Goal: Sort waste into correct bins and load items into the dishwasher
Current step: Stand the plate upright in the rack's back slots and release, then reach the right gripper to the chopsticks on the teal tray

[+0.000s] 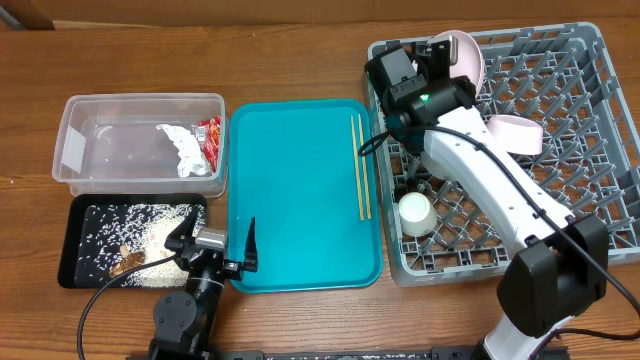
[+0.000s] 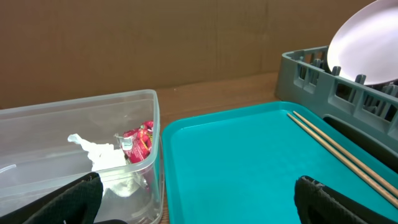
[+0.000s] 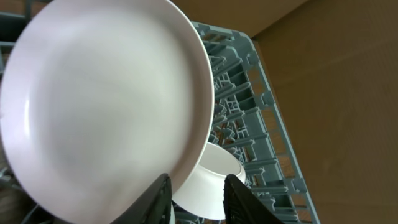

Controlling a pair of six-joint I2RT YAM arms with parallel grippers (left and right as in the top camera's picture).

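Plate (image 3: 106, 106) stands in the rack (image 3: 261, 81), its rim between the right end effector's (image 3: 198, 190) parted fingers.

Glossy pale plate (image 3: 106, 112), matt grey plastic rack (image 1: 570, 100), clear plastic tub (image 1: 72, 150), smooth teal tray (image 1: 300, 200), wooden chopsticks (image 1: 360, 170), wood-grain desk (image 1: 300, 50).

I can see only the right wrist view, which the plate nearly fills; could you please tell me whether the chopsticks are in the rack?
Observer: No. The chopsticks lie side by side on the teal tray, along its right edge.
Operator: Thank you. Is the cup loaded?
Observer: Yes, the small white cup sits in the front left part of the rack.
Operator: And where is the left gripper?
Observer: The left gripper hovers wide open over the tray's front left corner, holding nothing.
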